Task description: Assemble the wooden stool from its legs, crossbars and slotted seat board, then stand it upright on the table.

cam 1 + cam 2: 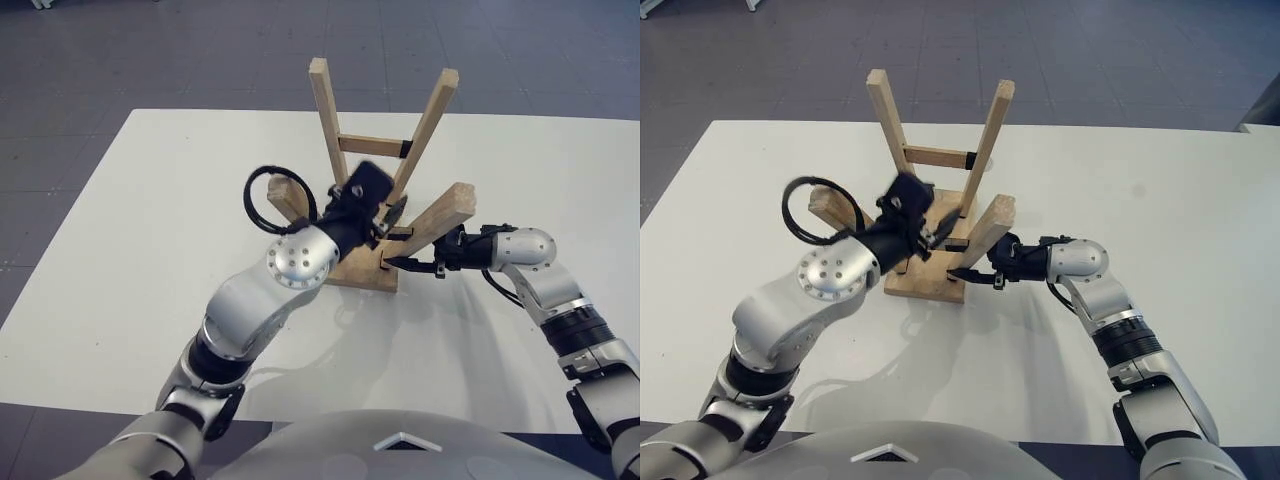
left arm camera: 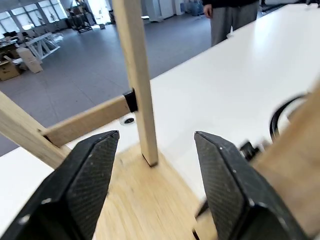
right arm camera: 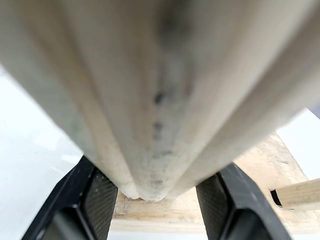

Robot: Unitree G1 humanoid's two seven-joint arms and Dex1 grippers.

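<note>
The wooden stool lies upside down, its seat board (image 1: 360, 272) flat on the white table (image 1: 130, 250). Two far legs (image 1: 328, 110) rise from it, joined by a crossbar (image 1: 370, 145). Two nearer legs lean outward, one to the right (image 1: 445, 212) and one to the left (image 1: 290, 195). My left gripper (image 1: 385, 215) hovers open over the seat board between the legs; in the left wrist view its fingers (image 2: 90, 170) stand wide apart, with a leg (image 2: 137, 80) beyond them. My right gripper (image 1: 965, 274) is at the base of the right near leg (image 3: 150, 90), one finger (image 3: 100, 197) on each side.
The table's far edge runs just behind the stool, with grey floor (image 1: 150, 50) beyond it. White tabletop stretches to the left and right of the stool. A black cable loop (image 1: 262, 200) on my left arm hangs beside the left near leg.
</note>
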